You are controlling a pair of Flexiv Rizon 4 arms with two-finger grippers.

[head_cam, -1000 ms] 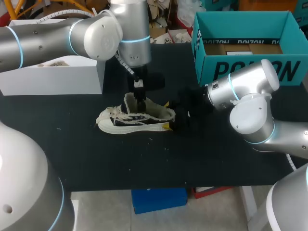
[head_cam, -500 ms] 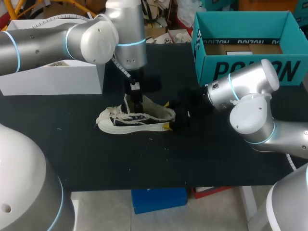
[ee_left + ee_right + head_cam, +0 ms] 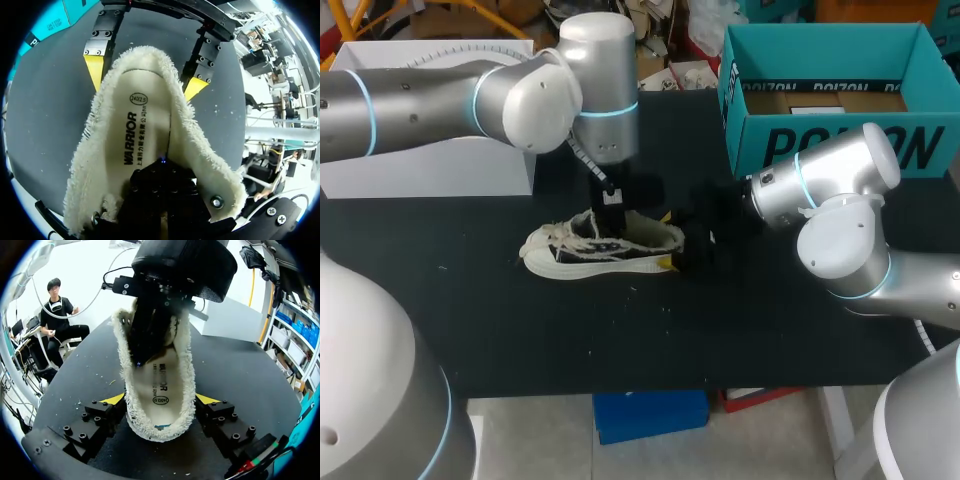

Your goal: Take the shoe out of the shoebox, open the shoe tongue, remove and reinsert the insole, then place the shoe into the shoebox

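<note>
Right pincer [image 3: 160,400] is clamped (left pincer [image 3: 611,210] points down)

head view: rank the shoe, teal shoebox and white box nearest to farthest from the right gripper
From the right gripper:
1. shoe: nearest, its heel sits between the gripper's fingers, and the rest stretches toward the table's middle.
2. teal shoebox: next, behind the gripper at the table's back right.
3. white box: farthest, across the table at the back left, beyond the shoe.
</note>
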